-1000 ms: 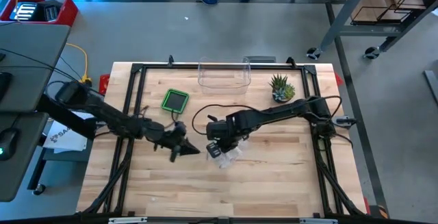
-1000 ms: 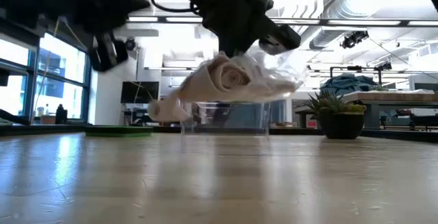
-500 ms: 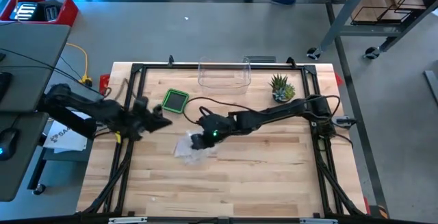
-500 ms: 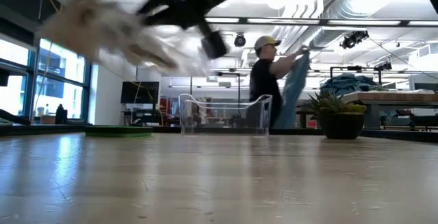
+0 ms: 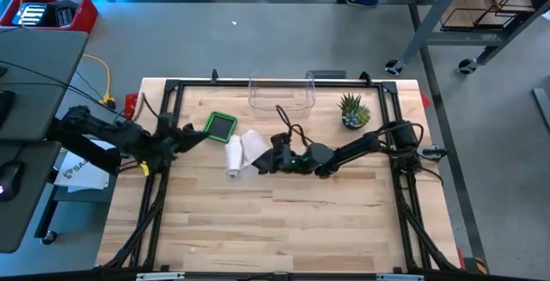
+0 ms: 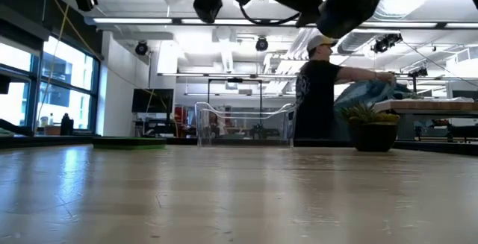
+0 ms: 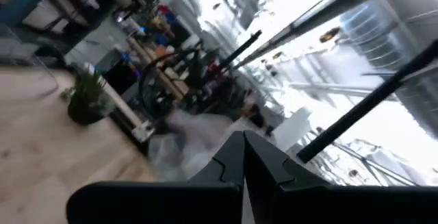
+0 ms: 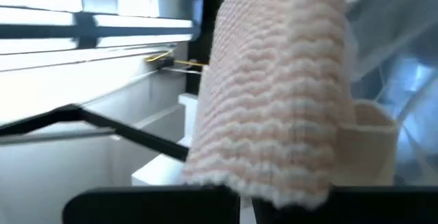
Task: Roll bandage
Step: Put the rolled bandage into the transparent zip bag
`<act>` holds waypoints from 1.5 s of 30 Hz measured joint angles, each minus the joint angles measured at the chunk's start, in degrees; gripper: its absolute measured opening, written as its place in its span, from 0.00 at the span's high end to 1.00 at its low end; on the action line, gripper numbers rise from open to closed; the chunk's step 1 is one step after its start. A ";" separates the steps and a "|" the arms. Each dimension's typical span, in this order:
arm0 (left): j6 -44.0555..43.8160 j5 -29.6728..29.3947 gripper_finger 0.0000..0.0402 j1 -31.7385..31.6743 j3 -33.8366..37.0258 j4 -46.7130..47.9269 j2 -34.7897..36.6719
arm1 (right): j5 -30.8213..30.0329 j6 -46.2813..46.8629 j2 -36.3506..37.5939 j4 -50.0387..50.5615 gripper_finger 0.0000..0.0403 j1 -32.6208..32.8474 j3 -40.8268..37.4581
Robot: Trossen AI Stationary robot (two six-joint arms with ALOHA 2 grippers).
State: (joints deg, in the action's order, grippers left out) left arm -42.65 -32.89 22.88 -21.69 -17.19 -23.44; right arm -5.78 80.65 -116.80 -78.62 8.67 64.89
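The bandage [image 5: 243,150] is a pale pink and white knit roll with a bit of clear wrapper on it. It hangs above the table's middle, left of centre. In the right wrist view the bandage [image 8: 274,94] fills the picture just ahead of my fingers. My right gripper [image 5: 270,161] reaches in from the right and is shut on it. My left gripper [image 5: 196,136] is shut on nothing, held back near the left rail and tipped upward. In the left wrist view my left gripper [image 7: 243,157] shows its two fingers pressed together. My right gripper holds the bandage by its near end [image 8: 274,190], where the knit cloth runs down between the fingers. The picture's lower edge hides the pinch itself. The fingers lie about level, pointing toward the table's left. The bandage is lifted clear of the table.
A clear plastic box [image 5: 281,92] stands at the far edge. A green square pad [image 5: 221,125] lies just left of the bandage, and a small potted plant [image 5: 353,111] stands far right. Black frame rails [image 5: 168,100] border the wood top. A person [image 6: 317,87] stands in the room behind.
My right gripper has carried the bandage up and toward the table's far left, and in the low view it has risen almost out of the top of the picture. My left gripper has drawn back from the table's middle toward the left edge, rising and tipping upward.
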 joint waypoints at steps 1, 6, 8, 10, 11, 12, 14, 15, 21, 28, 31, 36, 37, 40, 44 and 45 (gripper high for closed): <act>-0.78 0.03 1.00 -0.01 0.00 -0.63 -1.43 | 0.08 -0.50 0.03 -0.85 1.00 0.04 -0.03; 1.43 -0.27 1.00 -0.08 -1.92 -2.63 -8.68 | 4.29 -0.85 -0.01 -6.04 1.00 -0.78 -0.10; 5.86 1.10 1.00 -0.44 -5.09 -2.64 -12.22 | 6.43 0.26 -0.01 -8.57 1.00 -0.93 -0.10; 12.09 4.42 1.00 -0.52 -9.78 0.66 -15.71 | 8.83 1.26 0.04 -10.30 1.00 -0.94 -0.10; 14.60 4.50 1.00 -0.53 -12.25 3.63 -17.22 | 9.97 2.06 0.12 -10.50 1.00 -0.92 -0.10; 16.16 3.72 1.00 -0.53 -14.81 7.14 -18.61 | 11.13 2.81 0.19 -10.48 1.00 -0.91 -0.10; 16.36 0.36 0.98 -0.60 -19.59 13.77 -20.75 | 13.60 3.21 0.49 -10.36 1.00 -0.88 -0.10; 15.29 -0.75 0.96 -0.65 -21.57 16.16 -21.56 | 14.64 3.11 0.62 -10.35 1.00 -0.92 -0.10; 1.05 5.85 0.77 0.33 -24.76 20.10 -23.27 | 20.85 -0.92 3.21 -8.43 1.00 -2.75 -0.10; -13.85 4.34 0.54 2.38 -24.82 15.67 -25.16 | 25.48 -7.50 7.07 2.33 1.00 -5.90 -0.10; -20.20 3.78 0.49 2.33 -24.79 17.06 -26.22 | 26.88 -10.39 8.19 6.80 1.00 -6.53 -0.10; -26.58 4.98 0.48 2.38 -24.79 16.92 -27.68 | 28.74 -10.56 8.62 7.14 1.00 -7.12 -0.10; -27.61 5.61 0.48 2.58 -24.79 16.98 -27.91 | 29.07 -10.21 8.61 7.36 1.00 -7.16 -0.10; -29.18 5.29 0.48 3.74 -24.79 16.47 -28.76 | 29.82 -10.17 8.60 7.34 1.00 -7.16 -0.10; -30.13 4.89 0.48 5.17 -24.76 13.06 -29.01 | 30.49 -9.97 8.60 9.11 1.00 -7.49 -0.10; -29.65 4.68 0.48 5.78 -24.76 11.95 -28.84 | 30.77 -9.93 8.60 9.25 1.00 -7.57 -0.10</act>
State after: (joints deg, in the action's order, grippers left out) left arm -72.30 -28.21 28.66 -46.46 -5.25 -52.28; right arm 24.99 70.72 -108.20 -69.36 1.10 64.79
